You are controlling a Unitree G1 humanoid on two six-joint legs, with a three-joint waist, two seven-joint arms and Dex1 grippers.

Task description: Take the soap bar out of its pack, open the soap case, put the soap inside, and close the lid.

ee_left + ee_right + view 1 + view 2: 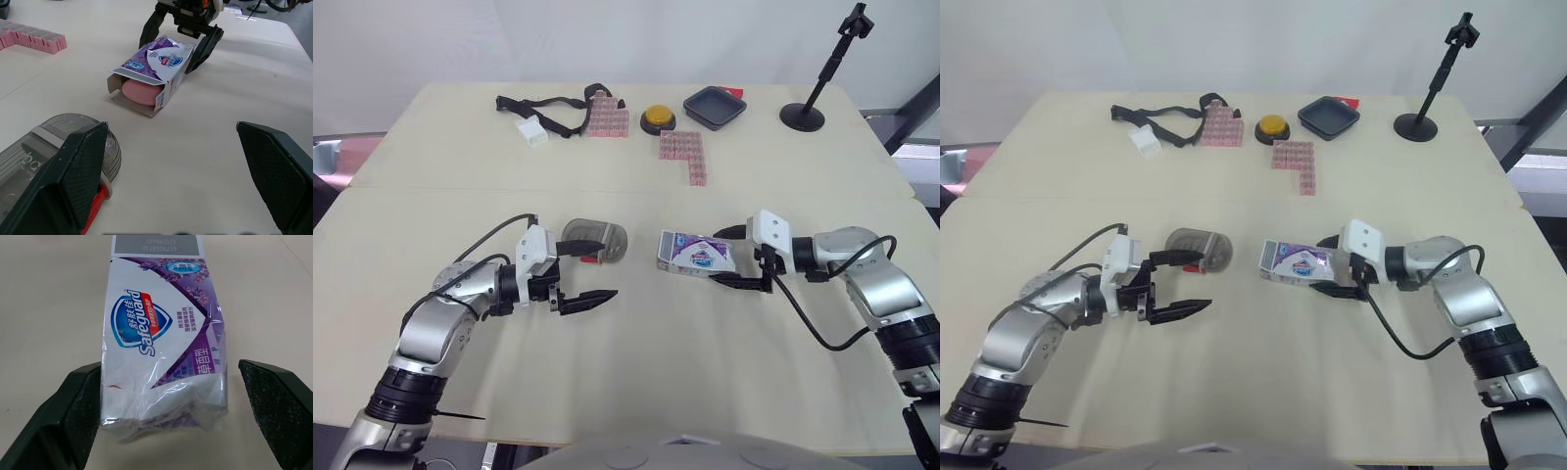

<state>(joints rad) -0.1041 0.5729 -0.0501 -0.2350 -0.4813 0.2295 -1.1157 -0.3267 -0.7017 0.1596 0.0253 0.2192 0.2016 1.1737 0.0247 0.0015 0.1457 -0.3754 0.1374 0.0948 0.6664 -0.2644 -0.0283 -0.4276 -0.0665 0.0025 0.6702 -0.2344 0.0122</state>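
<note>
- Soap bar (142, 92), pink, sits inside the pack (695, 255). From my left wrist I see its end at the pack's open mouth.
- The pack is purple and white and lies flat on the table (626, 382), just right of centre in the head view. Its mouth is turned toward frame left, and the lower flap rests on the tabletop.
- My right claw (715, 256) is spread wide around the pack's closed end, one finger on each side. From the right wrist, one pad (83, 406) sits right against the pack's edge and the other stands apart from it, so nothing is gripped.
- The case (595, 241) is smoky and see-through with a red clasp (95, 210). It lies just left of centre, near the pack, with bare table between them. Its lid looks shut.
- My left claw (604, 270) is also spread wide and holds nothing. One finger reaches along the near side of the case, but I cannot tell whether it touches. The other finger is over bare table, lower in the frame.
- Both claws point inward at each other, with the case and the pack between them.
- Along the top of the frame, from left to right, are a black strap (543, 106), a white plug (533, 132), a pink block cluster (606, 118), a yellow button (657, 118), a second block cluster (683, 155), a dark tray (715, 107) and a black stand (803, 116) at the upper right. All are well apart from my claws.
</note>
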